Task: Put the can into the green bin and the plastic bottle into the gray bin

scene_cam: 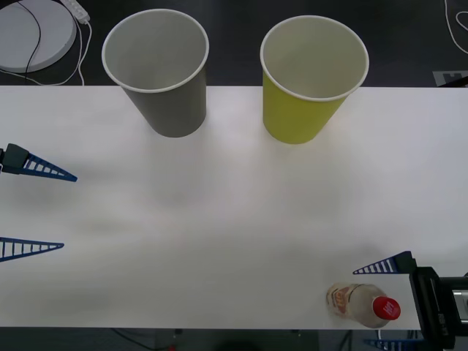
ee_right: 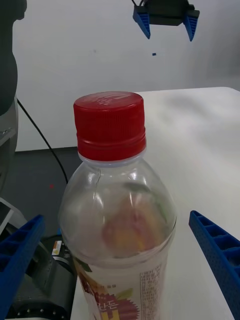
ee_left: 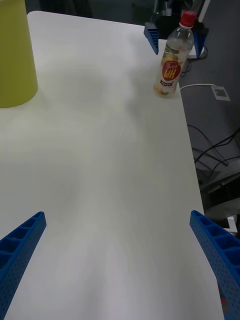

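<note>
- The plastic bottle (scene_cam: 363,304) is seen standing upright at the near right corner of the white table (scene_cam: 234,219), framed by the spread fingers of the right gripper (scene_cam: 385,302), which are not closed on it.
- The left gripper (scene_cam: 35,210) is held wide open and empty at the table's left edge, well apart from the bottle.
- 2 bins are lined up at the far edge: the gray bin (scene_cam: 162,80) on the left and the green bin (scene_cam: 307,84) on the right; both are seen empty.
- Neither placement is judged done: the bottle is not yet lifted or carried across to the gray bin.
- A red cap and a red-and-yellow label are carried by the bottle; the label's printing cannot be read.
</note>
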Tool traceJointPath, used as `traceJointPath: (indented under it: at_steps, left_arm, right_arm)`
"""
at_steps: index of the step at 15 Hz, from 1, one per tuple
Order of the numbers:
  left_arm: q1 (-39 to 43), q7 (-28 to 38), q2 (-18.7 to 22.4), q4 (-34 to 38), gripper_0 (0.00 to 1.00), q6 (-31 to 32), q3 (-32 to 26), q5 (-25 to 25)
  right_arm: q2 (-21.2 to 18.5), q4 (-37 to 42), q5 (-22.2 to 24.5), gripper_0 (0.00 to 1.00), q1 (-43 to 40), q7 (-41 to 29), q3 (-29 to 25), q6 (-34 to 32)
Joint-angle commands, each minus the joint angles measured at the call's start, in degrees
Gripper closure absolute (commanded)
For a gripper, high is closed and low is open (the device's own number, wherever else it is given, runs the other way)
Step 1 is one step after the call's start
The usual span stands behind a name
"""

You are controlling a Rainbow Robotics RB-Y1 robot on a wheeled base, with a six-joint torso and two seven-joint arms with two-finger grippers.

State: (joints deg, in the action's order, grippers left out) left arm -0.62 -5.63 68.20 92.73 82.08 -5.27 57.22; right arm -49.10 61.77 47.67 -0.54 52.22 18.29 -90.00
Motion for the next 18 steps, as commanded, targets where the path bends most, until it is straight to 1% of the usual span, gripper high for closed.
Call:
traceJointPath:
  at_steps: [1,9,10,11,18]
  left_arm:
    - [0.0,0.0,0.0,0.0,0.0,0.0,0.0,0.0]
    - [0.0,0.0,0.0,0.0,0.0,0.0,0.0,0.0]
    - [0.0,0.0,0.0,0.0,0.0,0.0,0.0,0.0]
    - [0.0,0.0,0.0,0.0,0.0,0.0,0.0,0.0]
    - [0.0,0.0,0.0,0.0,0.0,0.0,0.0,0.0]
  right_arm:
    - [1.0,0.1,0.8,0.0,0.5,0.2,0.1,0.0]
    - [1.6,1.1,2.0,0.0,0.5,0.1,0.2,0.0]
    - [1.6,1.1,2.0,0.75,0.5,-0.2,0.3,0.0]
    - [1.6,1.1,2.0,1.0,0.5,-0.5,0.3,0.0]
    - [1.6,1.0,2.1,1.0,0.5,-1.2,0.3,0.0]
